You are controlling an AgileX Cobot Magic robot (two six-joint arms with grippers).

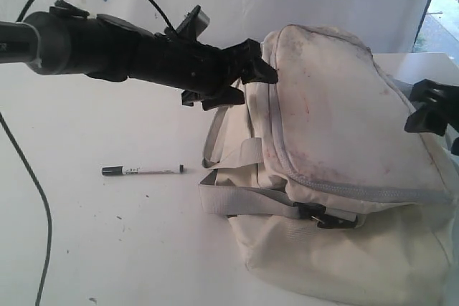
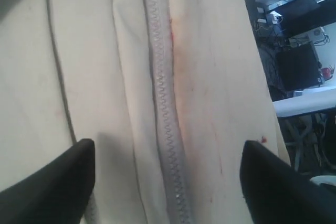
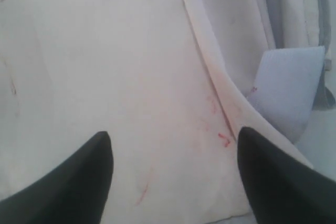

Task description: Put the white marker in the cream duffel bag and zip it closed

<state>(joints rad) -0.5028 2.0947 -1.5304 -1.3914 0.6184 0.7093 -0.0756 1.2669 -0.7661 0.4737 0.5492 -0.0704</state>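
Cream duffel bag (image 1: 337, 127): nearest us; soft, likely sags when tugged.
Left gripper (image 1: 251, 82): jaws apart, empty, over the bag's grey zipper (image 2: 163, 103), seemingly closed here.
Right gripper (image 1: 430, 109): jaws apart, empty, at the bag's right edge.
White marker (image 1: 143, 170): on the table (image 1: 107, 249) left of the bag, apart; light, stiff, may roll; we would pinch mid-barrel.
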